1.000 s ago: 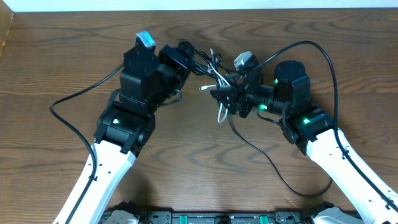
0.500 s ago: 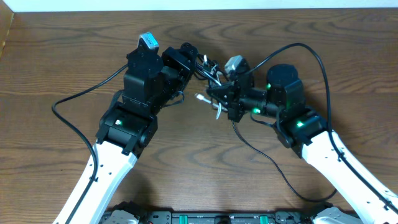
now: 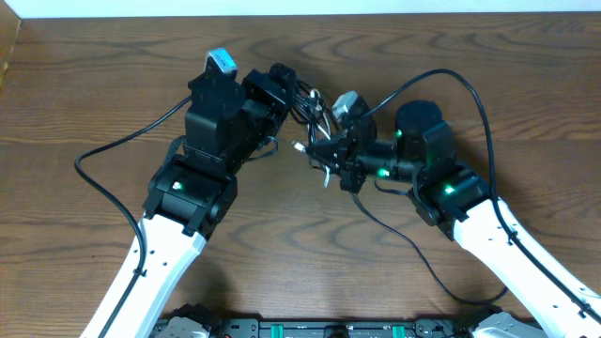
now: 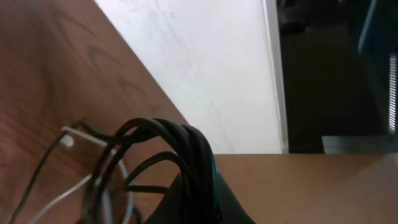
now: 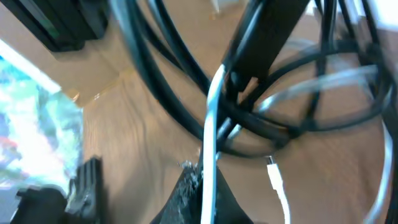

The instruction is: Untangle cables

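Cables (image 3: 317,120) bunch between left gripper (image 3: 293,94) and right gripper (image 3: 324,148), finger closure unclear, near far edge of table (image 3: 451,38).

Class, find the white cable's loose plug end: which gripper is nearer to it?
Right. The right gripper sits just right of the plug end in the overhead view; the left gripper is farther, above it among the black cable loops.
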Controlling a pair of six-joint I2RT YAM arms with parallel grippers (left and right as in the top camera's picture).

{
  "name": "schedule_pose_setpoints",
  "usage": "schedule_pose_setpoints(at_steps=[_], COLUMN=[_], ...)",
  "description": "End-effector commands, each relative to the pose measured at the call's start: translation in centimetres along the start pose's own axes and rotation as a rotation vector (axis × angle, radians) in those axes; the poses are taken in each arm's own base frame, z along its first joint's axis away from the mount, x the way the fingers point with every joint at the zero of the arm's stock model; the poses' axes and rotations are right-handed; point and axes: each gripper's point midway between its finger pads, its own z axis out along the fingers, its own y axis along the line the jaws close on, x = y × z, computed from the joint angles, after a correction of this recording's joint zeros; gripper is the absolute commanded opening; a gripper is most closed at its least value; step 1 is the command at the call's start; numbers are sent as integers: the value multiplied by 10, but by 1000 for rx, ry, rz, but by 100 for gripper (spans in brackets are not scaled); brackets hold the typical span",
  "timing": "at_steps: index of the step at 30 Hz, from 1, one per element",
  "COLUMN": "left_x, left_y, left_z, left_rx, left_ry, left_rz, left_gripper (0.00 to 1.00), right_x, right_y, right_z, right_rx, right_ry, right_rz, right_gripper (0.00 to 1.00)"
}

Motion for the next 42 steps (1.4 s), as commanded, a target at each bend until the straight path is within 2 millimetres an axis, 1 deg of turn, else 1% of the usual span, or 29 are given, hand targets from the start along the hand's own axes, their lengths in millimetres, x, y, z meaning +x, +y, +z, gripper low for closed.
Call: schedule_pose_setpoints(at_steps=[1,5,7,11,17,19,22,23,25,27,29,30,31,32,34,35,36,38,42], left_x=[-9,-15,-16,-17,-20,-23,-27,-28,-32,-33,-34,-33,-33,-33,-33,-33,-33,-33,-33], left_y=[-29,-35,-36,-37,-36,-35,-34,-34,-32,-31,-29,-29,-29,-29,-29,-29,-29,-27,-26], left_z=[-7,-8,-8,-9,-9,-9,-10,-10,-10,-10,-10,-10,-10,-10,-10,-10,-10,-10,-9], left_rx=[91,110,115,118,113,109,106,104,98,94,88,86,86,86,86,86,86,80,73], left_ry=[-37,-70,-76,-81,-97,-115,-125,-130,-143,-148,-148,-147,-147,-147,-147,-147,-147,-145,-145], left_rz=[-2,-2,-2,-2,-2,9,9,8,6,5,5,5,5,5,4,4,4,4,4], left_gripper=[8,7,7,7,8,8,7,7,8,7,8,7,8,7,7,7,8,7,7], right_x=[22,39,44,49,49,50,47,45,38,29,15,10,7,3,-3,-5,-7,-8,-6], right_y=[11,6,4,0,-3,-12,-33,-40,-53,-60,-68,-69,-70,-68,-61,-56,-47,-37,-21], right_z=[1,-1,-1,-2,-2,-3,-7,-8,-13,-15,-20,-21,-22,-22,-20,-19,-17,-15,-11], right_rx=[-45,-18,-6,18,37,87,210,244,304,324,334,334,331,316,270,238,189,132,60], right_ry=[83,148,165,182,180,180,153,139,93,50,-14,-34,-48,-59,-69,-68,-62,-54,-31], right_rz=[41,72,86,100,99,109,189,216,281,313,346,352,353,345,330,312,284,261,254], right_gripper=[1,1,1,1,1,1,1,2,7,22,43,46,53,56,61,62,62,62,60])
